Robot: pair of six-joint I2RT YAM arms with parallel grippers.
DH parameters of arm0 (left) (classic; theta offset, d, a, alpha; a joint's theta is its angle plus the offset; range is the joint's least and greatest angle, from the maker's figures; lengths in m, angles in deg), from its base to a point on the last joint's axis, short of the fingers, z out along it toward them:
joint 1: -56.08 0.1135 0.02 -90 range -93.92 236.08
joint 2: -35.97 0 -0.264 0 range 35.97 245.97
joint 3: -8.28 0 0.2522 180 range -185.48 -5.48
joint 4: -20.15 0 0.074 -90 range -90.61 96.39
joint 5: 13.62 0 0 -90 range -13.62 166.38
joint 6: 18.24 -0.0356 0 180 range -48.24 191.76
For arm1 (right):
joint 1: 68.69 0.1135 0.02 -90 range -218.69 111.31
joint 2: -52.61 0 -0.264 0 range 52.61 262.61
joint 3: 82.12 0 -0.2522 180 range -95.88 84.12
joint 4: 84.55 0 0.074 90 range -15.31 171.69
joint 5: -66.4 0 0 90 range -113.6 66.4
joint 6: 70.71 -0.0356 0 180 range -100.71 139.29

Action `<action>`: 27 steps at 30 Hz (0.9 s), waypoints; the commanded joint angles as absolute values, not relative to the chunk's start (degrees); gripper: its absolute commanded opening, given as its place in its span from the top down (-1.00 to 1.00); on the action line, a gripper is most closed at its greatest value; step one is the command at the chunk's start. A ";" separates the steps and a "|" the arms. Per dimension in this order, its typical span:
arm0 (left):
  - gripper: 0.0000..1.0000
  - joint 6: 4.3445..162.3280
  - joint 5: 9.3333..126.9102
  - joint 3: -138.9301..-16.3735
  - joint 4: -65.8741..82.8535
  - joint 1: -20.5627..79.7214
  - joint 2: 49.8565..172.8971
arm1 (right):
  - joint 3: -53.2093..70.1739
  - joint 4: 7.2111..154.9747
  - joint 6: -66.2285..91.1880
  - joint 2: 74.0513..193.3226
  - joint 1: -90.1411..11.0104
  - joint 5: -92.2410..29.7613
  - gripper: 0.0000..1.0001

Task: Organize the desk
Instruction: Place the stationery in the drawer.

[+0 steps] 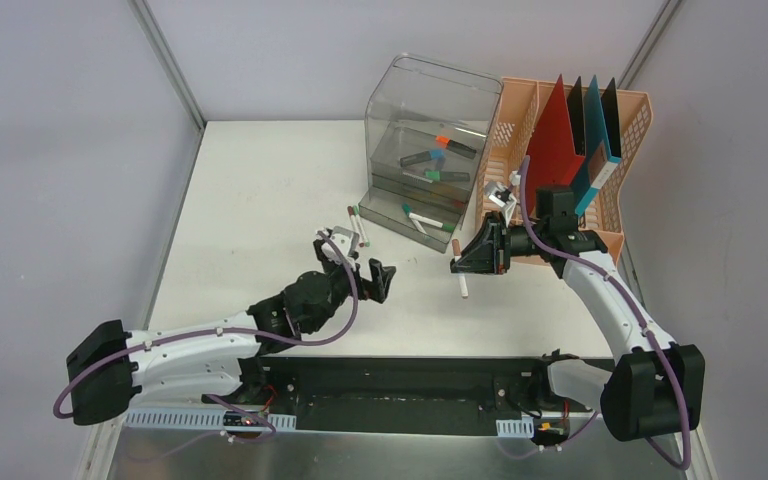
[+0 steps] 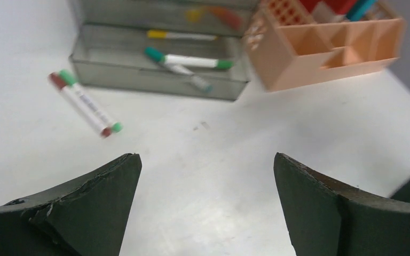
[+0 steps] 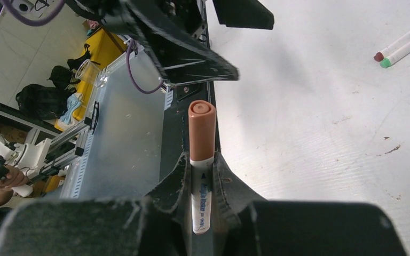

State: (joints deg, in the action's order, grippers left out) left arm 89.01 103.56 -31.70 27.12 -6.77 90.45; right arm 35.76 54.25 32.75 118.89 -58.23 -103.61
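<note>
right end effector (image 3: 202, 169) clamped on a brown-capped white marker (image 3: 202, 125) in front of the clear plastic drawer box (image 1: 428, 140); left end effector (image 2: 207, 176) gaping empty over the white tabletop (image 1: 250, 200) beneath that box; marker's probably light, slick, grab mid-barrel

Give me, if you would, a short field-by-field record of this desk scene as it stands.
Surface: large flat white desk
Left pincer: open, empty, over the desk
Right pincer: shut on a brown-capped white marker
Loose items: two white markers lying side by side on the desk, ahead of the left pincer
Clear plastic tiered box: several markers inside
Peach plastic lattice organizer: right of the clear box, holds upright red, black and teal panels
</note>
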 commanded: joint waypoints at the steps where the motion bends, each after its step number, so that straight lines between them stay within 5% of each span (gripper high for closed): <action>1: -0.99 86.86 113.11 -27.80 24.19 -4.75 89.30 | 33.03 54.18 35.72 119.12 -58.61 -105.39 1.00; 10: -0.98 90.54 109.30 -19.85 36.07 5.50 97.02 | 32.88 53.25 36.80 119.45 -58.92 -104.19 1.00; 20: -0.98 83.40 112.54 -15.03 64.27 5.89 121.08 | 32.10 49.67 40.50 119.75 -59.35 -102.29 1.00; 27: -0.98 85.71 113.17 -13.12 64.78 5.83 119.49 | 30.08 43.02 48.88 119.59 -59.47 -95.91 1.00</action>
